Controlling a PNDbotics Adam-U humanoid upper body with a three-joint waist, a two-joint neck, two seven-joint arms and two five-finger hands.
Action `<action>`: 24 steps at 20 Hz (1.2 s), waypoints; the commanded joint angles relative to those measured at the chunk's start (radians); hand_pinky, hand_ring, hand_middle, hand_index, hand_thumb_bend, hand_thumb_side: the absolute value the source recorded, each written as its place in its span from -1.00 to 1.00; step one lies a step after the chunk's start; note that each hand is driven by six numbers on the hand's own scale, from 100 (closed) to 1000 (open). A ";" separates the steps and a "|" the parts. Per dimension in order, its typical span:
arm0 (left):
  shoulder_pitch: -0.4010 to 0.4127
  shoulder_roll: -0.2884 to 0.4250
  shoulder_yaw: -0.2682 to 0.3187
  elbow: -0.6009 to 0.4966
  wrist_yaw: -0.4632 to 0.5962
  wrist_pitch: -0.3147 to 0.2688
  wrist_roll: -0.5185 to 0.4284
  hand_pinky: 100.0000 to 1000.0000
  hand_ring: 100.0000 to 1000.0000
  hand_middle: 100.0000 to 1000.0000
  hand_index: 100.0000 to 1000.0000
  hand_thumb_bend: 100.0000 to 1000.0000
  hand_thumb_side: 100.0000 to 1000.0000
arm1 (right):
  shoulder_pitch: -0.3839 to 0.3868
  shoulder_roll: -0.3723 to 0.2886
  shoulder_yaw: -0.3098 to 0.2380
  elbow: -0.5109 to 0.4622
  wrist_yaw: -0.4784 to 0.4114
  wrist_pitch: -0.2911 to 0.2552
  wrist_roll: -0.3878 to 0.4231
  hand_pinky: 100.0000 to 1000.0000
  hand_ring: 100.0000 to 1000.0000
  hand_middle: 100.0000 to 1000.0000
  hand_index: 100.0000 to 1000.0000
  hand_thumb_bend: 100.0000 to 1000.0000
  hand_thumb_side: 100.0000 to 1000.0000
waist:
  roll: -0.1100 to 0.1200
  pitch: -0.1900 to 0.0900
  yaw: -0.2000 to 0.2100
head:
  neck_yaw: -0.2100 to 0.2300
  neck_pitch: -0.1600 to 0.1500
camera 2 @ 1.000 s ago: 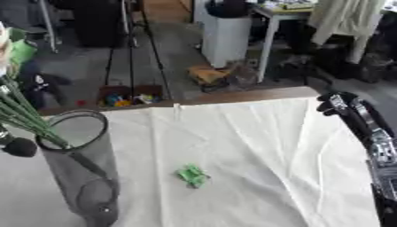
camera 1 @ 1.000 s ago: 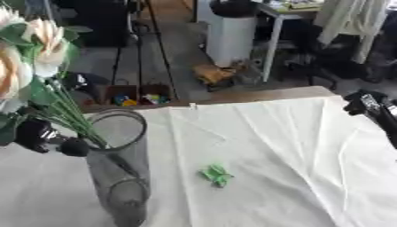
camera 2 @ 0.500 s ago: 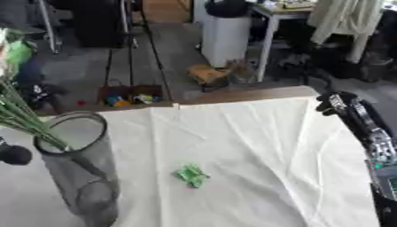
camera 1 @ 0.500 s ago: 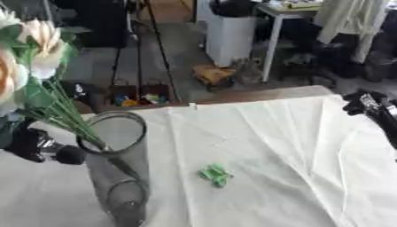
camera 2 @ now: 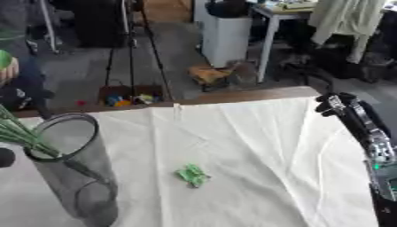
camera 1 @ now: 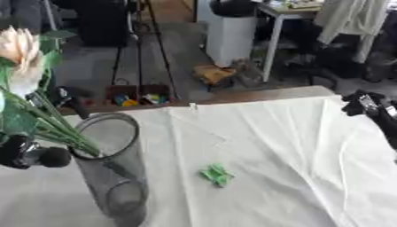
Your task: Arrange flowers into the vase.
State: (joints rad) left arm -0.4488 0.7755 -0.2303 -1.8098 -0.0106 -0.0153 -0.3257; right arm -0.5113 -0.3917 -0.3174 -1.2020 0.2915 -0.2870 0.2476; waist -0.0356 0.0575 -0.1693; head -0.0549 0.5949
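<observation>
Just slender stems [camera 1: 58, 128], cylindrical vase [camera 1: 112, 173]

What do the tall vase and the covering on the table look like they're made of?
The vase looks like smoky clear glass or plastic: the flower stems and the cloth show through its wall. The table covering looks like thin white fabric, matte, with soft creases and folds across it.

No text, label, brand, number or sign can be read anywhere in either view: nothing legible stands on the vase [camera 1: 108, 173], the white cloth [camera 1: 294, 168] over the counter, or the furniture in the upper part of the frame.
</observation>
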 commanded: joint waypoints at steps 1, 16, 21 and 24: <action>-0.015 0.029 0.017 -0.007 0.002 0.006 0.010 0.69 0.37 0.04 0.75 1.00 0.52 | -0.016 -0.032 -0.007 -0.021 -0.003 0.001 -0.003 0.25 0.21 0.31 -0.08 -1.00 0.91 | -0.001 -0.013 0.001 | -0.002 -0.006; -0.027 0.017 0.004 0.047 -0.061 0.007 0.110 0.72 0.41 0.08 0.76 1.00 0.48 | -0.015 -0.034 -0.007 -0.018 -0.004 -0.001 -0.005 0.25 0.21 0.31 -0.08 -1.00 0.91 | -0.004 -0.013 -0.002 | 0.000 -0.005; -0.003 0.015 0.017 0.028 -0.037 0.008 0.131 0.71 0.39 0.07 0.75 1.00 0.47 | -0.014 -0.034 -0.008 -0.018 -0.004 -0.001 -0.005 0.25 0.21 0.31 -0.08 -1.00 0.91 | -0.004 -0.012 0.000 | 0.000 -0.006; 0.016 0.018 0.028 0.007 -0.021 0.009 0.136 0.71 0.39 0.06 0.75 1.00 0.47 | -0.013 -0.035 -0.009 -0.018 -0.005 -0.001 -0.006 0.25 0.21 0.31 -0.08 -1.00 0.91 | -0.003 -0.011 0.001 | 0.000 -0.006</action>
State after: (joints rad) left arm -0.4238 0.7737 -0.2231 -1.7820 -0.0420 -0.0054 -0.1965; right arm -0.5107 -0.3917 -0.3201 -1.2020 0.2895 -0.2881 0.2463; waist -0.0384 0.0564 -0.1694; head -0.0547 0.5949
